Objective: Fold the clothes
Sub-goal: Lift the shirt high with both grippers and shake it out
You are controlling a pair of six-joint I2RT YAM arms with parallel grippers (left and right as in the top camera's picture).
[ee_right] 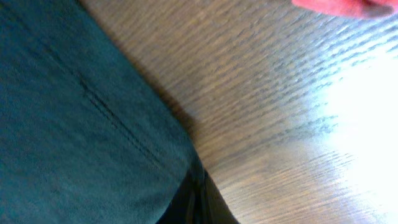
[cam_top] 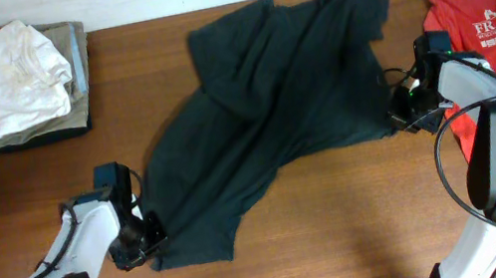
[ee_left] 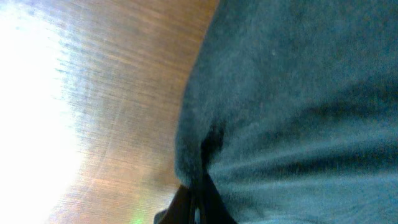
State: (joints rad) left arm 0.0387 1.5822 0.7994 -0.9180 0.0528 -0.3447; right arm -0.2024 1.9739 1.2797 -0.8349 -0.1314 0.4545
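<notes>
The black top [cam_top: 273, 104] lies rumpled across the middle of the wooden table [cam_top: 345, 234], stretched on a slant from 1 o'clock down to 7 o'clock, with no lettering showing. The left gripper [cam_top: 149, 238] sits at the garment's 7 o'clock corner. In the left wrist view its jaws are drawn nearly together and the cloth [ee_left: 298, 93] puckers into them at 6 o'clock. The right gripper [cam_top: 401, 118] is at the top's 3 o'clock edge. In the right wrist view the hem [ee_right: 74, 124] runs down into its narrow jaws at 6 o'clock. A red garment [cam_top: 485, 18] lies at 3 o'clock of the right gripper. At the table's 10 o'clock corner, a white garment [cam_top: 10, 73] rests on a folded khaki one [cam_top: 71, 47].
</notes>
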